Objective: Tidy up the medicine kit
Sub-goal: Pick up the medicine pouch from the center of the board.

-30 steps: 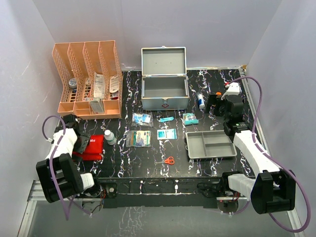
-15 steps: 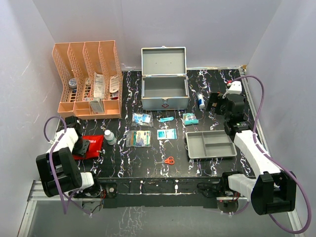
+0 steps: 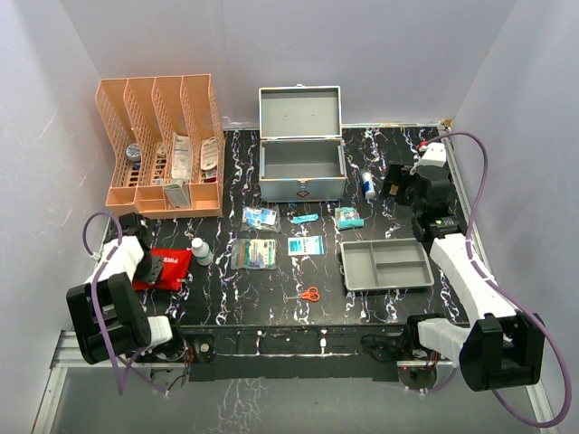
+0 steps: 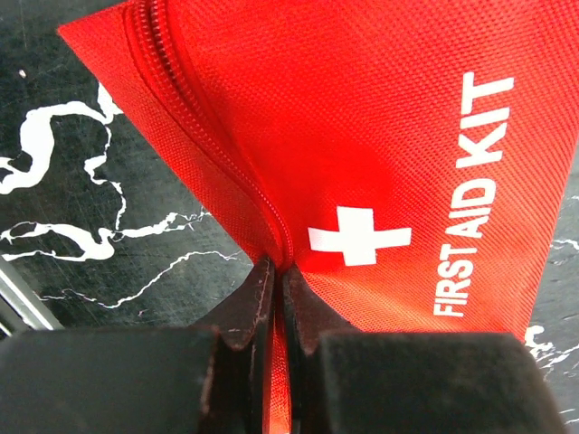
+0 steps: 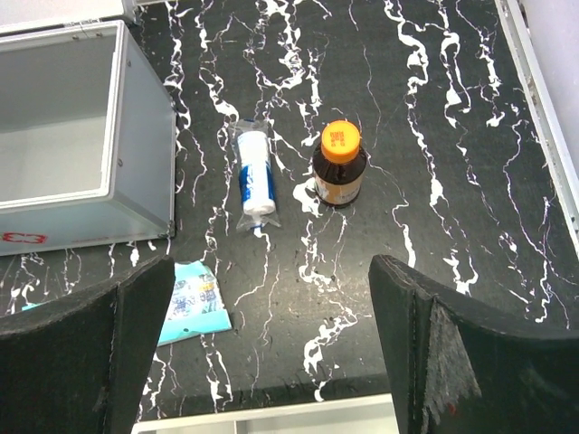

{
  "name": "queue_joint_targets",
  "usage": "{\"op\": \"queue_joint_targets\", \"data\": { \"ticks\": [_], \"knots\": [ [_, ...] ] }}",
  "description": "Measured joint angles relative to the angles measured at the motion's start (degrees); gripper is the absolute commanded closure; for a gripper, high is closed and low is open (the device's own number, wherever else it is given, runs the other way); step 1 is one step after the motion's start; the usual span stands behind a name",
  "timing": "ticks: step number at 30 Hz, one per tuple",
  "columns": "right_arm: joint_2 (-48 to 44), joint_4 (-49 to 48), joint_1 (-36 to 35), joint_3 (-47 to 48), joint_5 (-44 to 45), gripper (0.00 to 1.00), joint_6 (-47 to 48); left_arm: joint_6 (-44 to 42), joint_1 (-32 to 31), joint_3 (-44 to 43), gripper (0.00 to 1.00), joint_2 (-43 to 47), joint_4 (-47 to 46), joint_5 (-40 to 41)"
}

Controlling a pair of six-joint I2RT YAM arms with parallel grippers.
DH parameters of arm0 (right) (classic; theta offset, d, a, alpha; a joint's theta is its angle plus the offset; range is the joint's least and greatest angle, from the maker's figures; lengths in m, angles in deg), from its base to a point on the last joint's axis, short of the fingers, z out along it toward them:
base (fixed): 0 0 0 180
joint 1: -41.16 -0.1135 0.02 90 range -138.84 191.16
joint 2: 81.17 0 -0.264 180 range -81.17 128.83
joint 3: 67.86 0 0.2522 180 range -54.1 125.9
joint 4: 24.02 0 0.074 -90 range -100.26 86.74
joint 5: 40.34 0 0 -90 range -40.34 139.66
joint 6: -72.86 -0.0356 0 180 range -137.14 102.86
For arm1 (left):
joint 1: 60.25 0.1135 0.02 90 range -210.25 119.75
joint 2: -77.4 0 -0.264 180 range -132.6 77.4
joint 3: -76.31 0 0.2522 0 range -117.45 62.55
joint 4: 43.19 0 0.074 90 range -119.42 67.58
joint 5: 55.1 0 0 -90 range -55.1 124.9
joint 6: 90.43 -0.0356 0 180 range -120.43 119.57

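The medicine kit point(image 3: 301, 172), a silver-grey metal case, stands at the back middle with its lid up, and its inside shows bare; its corner also shows in the right wrist view point(image 5: 136, 145). My left gripper point(image 3: 152, 268) point(image 4: 279, 271) is shut on the zipper edge of the red first-aid pouch point(image 3: 170, 267) point(image 4: 380, 136) at the table's left. My right gripper point(image 3: 396, 183) point(image 5: 271, 264) hangs open right of the kit, above bare table. Just beyond its fingers are a brown bottle with an orange cap point(image 5: 339, 170) and a bagged white tube point(image 5: 253, 179).
An orange file rack point(image 3: 163, 145) with small items stands at the back left. A grey divided tray point(image 3: 386, 264) lies front right. A white bottle point(image 3: 201, 251), several flat packets point(image 3: 254, 253), a teal packet point(image 3: 347, 216) and orange-handled scissors point(image 3: 309, 294) lie between.
My left gripper has shut on the red pouch's edge. My right gripper has shifted a little farther back and right, staying open.
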Motion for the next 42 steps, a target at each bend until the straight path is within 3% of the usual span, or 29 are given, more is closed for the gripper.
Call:
{"op": "queue_joint_targets", "data": {
  "ticks": [7,14,25,33,38,42],
  "knots": [
    [1.8,6.3,0.0,6.8,-2.4,0.16,-0.7,-9.5,0.0,-2.1,1.0,4.0,3.4,-0.7],
    [4.6,14.1,0.0,11.2,-6.8,0.21,-4.1,-16.3,0.0,-10.2,1.0,12.2,5.2,0.0],
    [8.2,25.4,0.0,14.2,-14.9,0.25,-4.8,-30.8,0.0,-20.9,1.0,14.5,6.4,-3.3],
    [11.3,27.7,0.0,25.8,-24.6,0.24,-1.9,-45.2,0.0,-33.3,1.0,13.4,3.5,-20.3],
    [17.3,24.0,-0.3,31.5,-33.4,0.25,-2.3,-49.2,-0.7,-41.6,1.0,2.8,0.9,-34.0],
    [21.4,18.1,-1.4,32.2,-39.0,0.27,-5.1,-51.7,-4.8,-45.7,1.0,-6.5,-0.7,-37.8]
  ]
}}
